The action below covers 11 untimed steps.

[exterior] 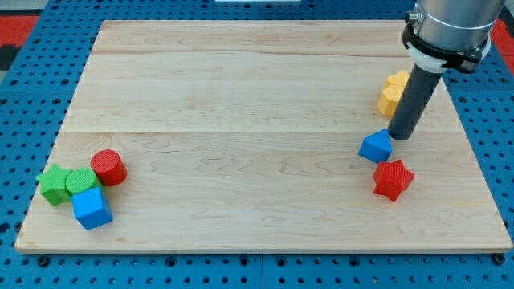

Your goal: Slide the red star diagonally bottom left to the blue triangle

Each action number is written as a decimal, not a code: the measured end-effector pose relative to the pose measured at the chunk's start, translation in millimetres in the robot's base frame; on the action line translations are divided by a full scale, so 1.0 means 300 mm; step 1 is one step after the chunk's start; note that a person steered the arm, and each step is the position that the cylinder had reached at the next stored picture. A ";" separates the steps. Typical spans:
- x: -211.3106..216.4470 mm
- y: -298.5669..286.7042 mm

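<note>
The red star (pixel 393 178) lies on the wooden board (pixel 257 120) at the view's lower right. The blue triangle (pixel 376 147) sits just up and left of it, close beside it with a narrow gap. My tip (pixel 398 136) is at the end of the dark rod, just above and right of the blue triangle, almost touching it. The tip is above the red star and apart from it.
A yellow block (pixel 393 91) lies above the tip, partly hidden by the rod. At the view's lower left is a cluster: a red cylinder (pixel 108 167), a green star (pixel 54 184), a green cylinder (pixel 81 181) and a blue cube (pixel 91 208).
</note>
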<state>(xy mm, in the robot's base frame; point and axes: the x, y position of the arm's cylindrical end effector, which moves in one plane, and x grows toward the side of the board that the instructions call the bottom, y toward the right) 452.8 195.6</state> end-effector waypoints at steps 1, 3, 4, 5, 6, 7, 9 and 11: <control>0.024 0.057; 0.217 -0.004; 0.282 -0.082; 0.315 -0.109; 0.315 -0.005; 0.419 -0.119; 0.349 -0.295; 0.324 -0.070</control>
